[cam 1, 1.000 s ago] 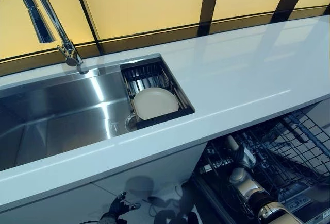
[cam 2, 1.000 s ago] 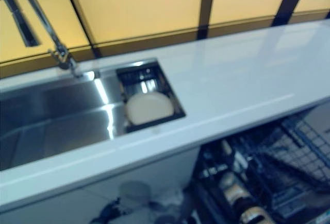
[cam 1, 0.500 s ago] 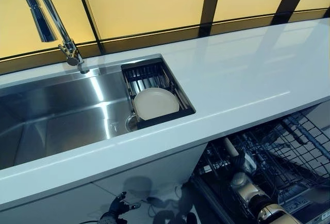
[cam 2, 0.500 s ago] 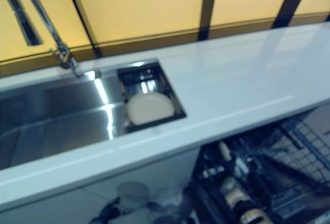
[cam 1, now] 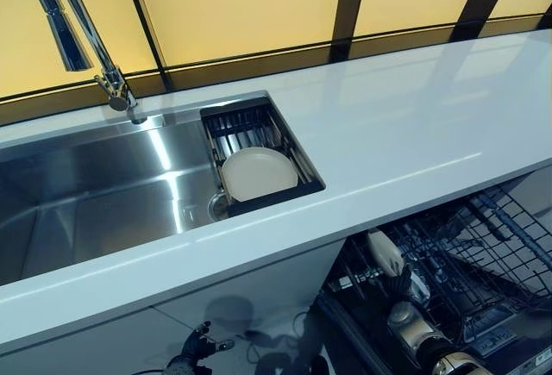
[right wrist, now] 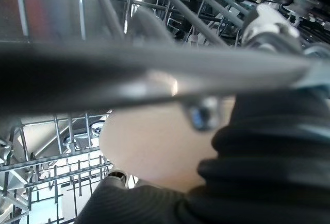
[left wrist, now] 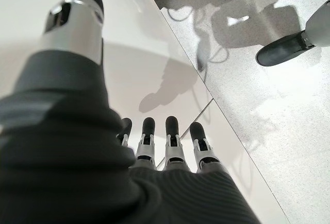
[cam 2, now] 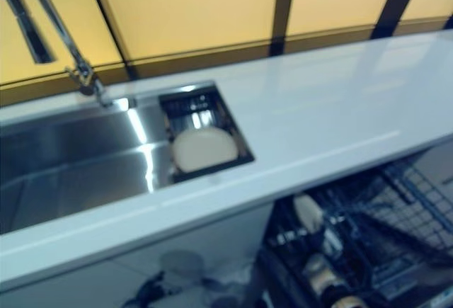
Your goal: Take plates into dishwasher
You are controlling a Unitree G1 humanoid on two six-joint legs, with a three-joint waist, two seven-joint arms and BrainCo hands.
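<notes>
A cream plate [cam 1: 257,172] lies in the black drainer basket [cam 1: 235,120] at the right end of the steel sink [cam 1: 95,194]. A second cream plate [cam 1: 385,253] stands on edge in the lower dishwasher rack [cam 1: 487,250], below the counter. My right hand [cam 1: 404,285] is inside the rack, open beside this plate. The right wrist view shows the plate [right wrist: 149,147] pressed against the hand's dark cover [right wrist: 268,152], behind rack wires. My left hand [cam 1: 197,346] hangs low by the cabinet front, its fingers [left wrist: 172,136] straight and empty.
A tall chrome faucet [cam 1: 82,30] rises behind the sink. The white counter [cam 1: 397,125] runs to the right, above the open dishwasher. White cabinet fronts [cam 1: 216,306] stand below the sink.
My right arm has drawn back toward the lower edge of the view, and the plate in the rack now shows larger and more upright. The plate in the sink has not moved.
</notes>
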